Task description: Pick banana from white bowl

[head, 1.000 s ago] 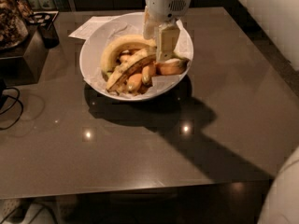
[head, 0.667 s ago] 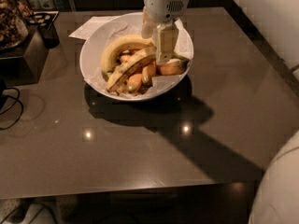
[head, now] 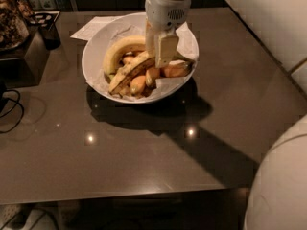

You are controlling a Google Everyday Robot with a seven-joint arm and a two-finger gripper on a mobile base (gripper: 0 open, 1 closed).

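Worktop (head: 144,166), dark and glossy, is noted bearing the white bowl (head: 93,47) near its far edge. The pincer (head: 159,49) is held low inside the bowl at the upper end of the banana (head: 127,73), judged placed for a grasp; whether wide or narrow cannot be told. The banana is found lying diagonally across smaller fruit (head: 175,71).

The scene is dim, with light seemingly coming from above on the far left. The tool (head: 160,56) hangs over the white bowl (head: 96,47), and both are the palest, best-lit things here. They throw a broad dark shadow toward the near right across the glossy bench (head: 120,171). Two small glare spots glint on the bench just near of the bowl. The far left corner is too dark to read.
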